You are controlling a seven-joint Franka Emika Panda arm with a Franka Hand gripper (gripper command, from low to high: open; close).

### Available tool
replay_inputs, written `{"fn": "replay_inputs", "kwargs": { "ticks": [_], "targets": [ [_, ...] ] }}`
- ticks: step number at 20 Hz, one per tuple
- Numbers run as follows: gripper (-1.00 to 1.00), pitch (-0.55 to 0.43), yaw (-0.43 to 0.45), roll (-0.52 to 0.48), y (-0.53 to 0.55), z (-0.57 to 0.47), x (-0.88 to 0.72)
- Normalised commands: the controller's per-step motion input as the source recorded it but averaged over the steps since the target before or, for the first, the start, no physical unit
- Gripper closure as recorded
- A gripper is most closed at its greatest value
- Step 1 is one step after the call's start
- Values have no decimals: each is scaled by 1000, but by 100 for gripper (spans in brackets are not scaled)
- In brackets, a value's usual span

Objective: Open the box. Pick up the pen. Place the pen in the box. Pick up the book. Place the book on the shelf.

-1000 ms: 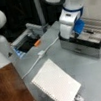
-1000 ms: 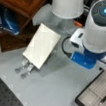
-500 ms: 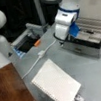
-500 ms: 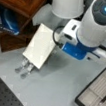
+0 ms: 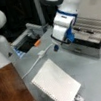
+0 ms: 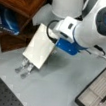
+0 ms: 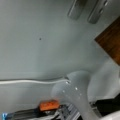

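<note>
Pen (image 6: 104,99) lay as a slim dark stroke in one long compartment of the box (image 5: 89,42), which stood with its lined inside showing, so the first three steps looked done. The book (image 5: 56,86) had not been lifted: it leaned tilted on the metal slotted stand (image 6: 25,66), below the box and toward a front view's left, with the reddish-brown shelf (image 5: 9,93) just beside it and bare on top.

Over the last second the arm swung off the box toward a front view's left. The gripper (image 5: 56,48) now hung over bare tabletop between box and book, near the white cable (image 5: 39,57) and the small grey tray (image 5: 26,42) with its orange piece (image 5: 37,43), touching nothing. I judged this to be the leg from the stowed pen to the book. Whether its fingers were spread or pressed together I could not tell. The wrist view showed grey table, the cable, the small tray with its orange piece, a shelf corner and the stand's feet.
</note>
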Motion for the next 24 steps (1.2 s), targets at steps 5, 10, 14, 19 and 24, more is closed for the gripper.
{"fn": "replay_inputs", "kwargs": {
  "ticks": [5,10,14,19,24],
  "targets": [
    [-100,-65,229,-613,-82,-222,-65],
    [-100,-67,231,-575,-84,-209,-3],
    [-100,-65,215,-466,-112,-174,56],
    [-100,-70,163,-421,-67,-136,75],
    [-100,-107,92,-379,5,-148,74]
  ]
}}
